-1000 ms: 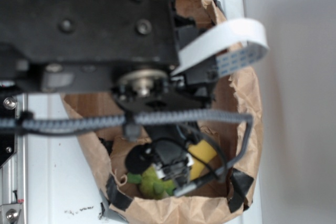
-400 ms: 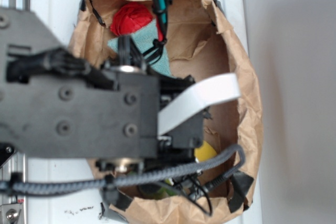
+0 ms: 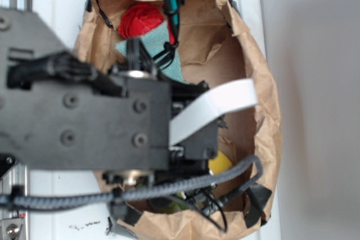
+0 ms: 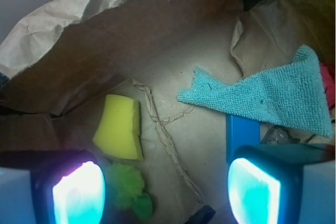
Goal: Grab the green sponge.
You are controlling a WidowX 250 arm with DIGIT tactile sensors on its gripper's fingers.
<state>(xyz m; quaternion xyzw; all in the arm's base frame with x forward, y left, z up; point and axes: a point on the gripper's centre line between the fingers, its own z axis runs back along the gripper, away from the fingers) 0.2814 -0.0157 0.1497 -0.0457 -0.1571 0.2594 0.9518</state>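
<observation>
The grab is not yet made; judging from both views, only the approach is under way. The gripper [image 4: 163, 192] hangs inside the brown paper bag [image 4: 79, 30] with its two glowing pads [image 4: 79, 192] spread wide and nothing between them. The green sponge [image 4: 119, 127], a flat yellow foam wedge with one curved edge, lies on the bag floor just above the left pad in the wrist view, off to the side of the gap rather than in it; in the exterior view only a yellow sliver [image 3: 220, 163] shows beneath the arm. A fuzzy green plush toy [image 4: 127, 184] sits just beside the sponge; a teal terry cloth [image 4: 273, 95] and a blue block [image 4: 242, 136] lie apart. Still to do, I judge: centre over the sponge, descend, close.
</observation>
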